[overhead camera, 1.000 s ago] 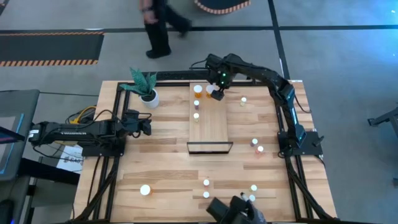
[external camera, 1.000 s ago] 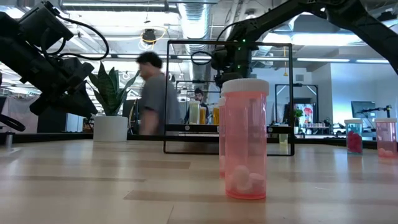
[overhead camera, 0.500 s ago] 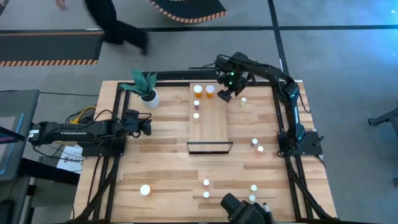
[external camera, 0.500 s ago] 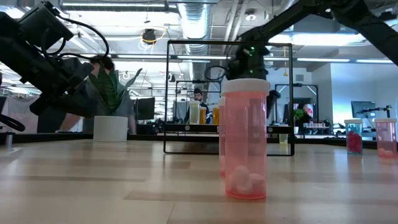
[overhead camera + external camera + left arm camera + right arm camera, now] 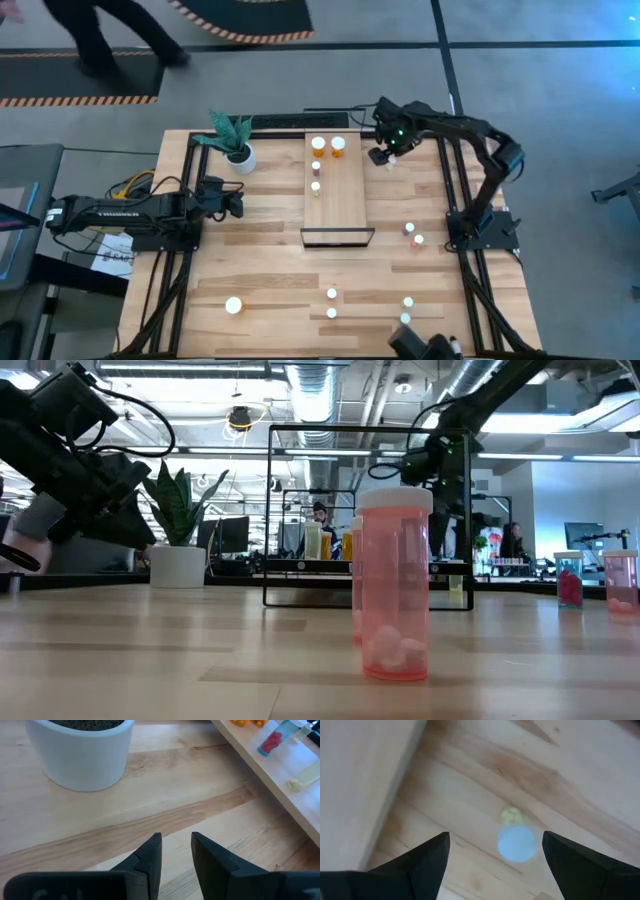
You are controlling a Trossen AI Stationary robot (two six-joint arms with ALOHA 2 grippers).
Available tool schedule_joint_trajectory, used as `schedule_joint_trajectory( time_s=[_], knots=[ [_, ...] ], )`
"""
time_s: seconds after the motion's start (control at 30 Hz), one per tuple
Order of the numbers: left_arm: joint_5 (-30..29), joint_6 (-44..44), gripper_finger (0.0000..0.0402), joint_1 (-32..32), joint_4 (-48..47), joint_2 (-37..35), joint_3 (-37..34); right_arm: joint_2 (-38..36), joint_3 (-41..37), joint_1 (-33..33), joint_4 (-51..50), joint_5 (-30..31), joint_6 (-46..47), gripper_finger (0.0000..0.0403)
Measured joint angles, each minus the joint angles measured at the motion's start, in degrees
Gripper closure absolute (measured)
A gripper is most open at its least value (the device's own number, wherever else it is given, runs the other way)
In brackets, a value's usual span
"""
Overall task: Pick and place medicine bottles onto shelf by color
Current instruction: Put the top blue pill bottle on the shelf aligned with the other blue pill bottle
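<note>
Blur hides details of the pale bottle [image 5: 516, 841] beneath the right hand [image 5: 495, 851], fingers spread wide.

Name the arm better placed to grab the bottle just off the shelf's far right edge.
Right. The right gripper hangs open just beside that bottle, which shows between its fingers in its wrist view. The left gripper waits across the shelf.

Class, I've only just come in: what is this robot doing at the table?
It is sorting medicine bottles onto the shelf, where four already stand at the far end. The right gripper, fingers open and empty, hangs beside the shelf above a pale bottle on the table. The left gripper waits near the potted plant. Other bottles stand scattered on the table.
</note>
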Motion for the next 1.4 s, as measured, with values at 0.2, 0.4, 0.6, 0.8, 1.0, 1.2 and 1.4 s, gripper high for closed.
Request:
schedule_joint_trajectory(
  time_s=[0.2, 0.4, 0.6, 0.8, 1.0, 1.2, 1.4],
  knots=[
    [0.00, 0.00, 0.0310, 0.00, -0.06, -0.02, 0.00, -0.18, -2.83, -1.09, 1.68, 0.12, -0.03, 0.0073],
    [0.04, 0.00, 0.0310, -0.01, -0.31, -0.02, 0.00, 0.30, -2.83, -1.16, 1.80, 0.45, -0.46, 0.0083],
    [0.04, 0.00, 0.0310, 0.00, -0.39, 0.00, 0.00, 0.18, -2.83, -0.24, -0.92, 0.39, 3.37, 0.0085],
    [0.04, 0.00, 0.0310, 0.00, -0.41, -0.01, 0.00, -2.13, -2.83, 1.97, -5.54, 0.37, 10.63, 0.0085],
    [0.04, 0.00, 0.0310, -0.01, -0.41, -0.01, 0.00, -2.53, -2.85, 5.95, -10.76, -1.11, 17.09, 0.0085],
    [0.04, 0.00, 0.0310, 0.00, -0.44, -0.02, 0.00, -5.38, -7.69, 9.63, -8.55, -5.17, 23.88, 0.0085],
    [0.04, 0.00, 0.0310, 0.00, -0.46, -0.02, 0.00, -13.64, -15.40, 14.83, -5.54, -5.08, 33.50, 0.0085]
  ],
)
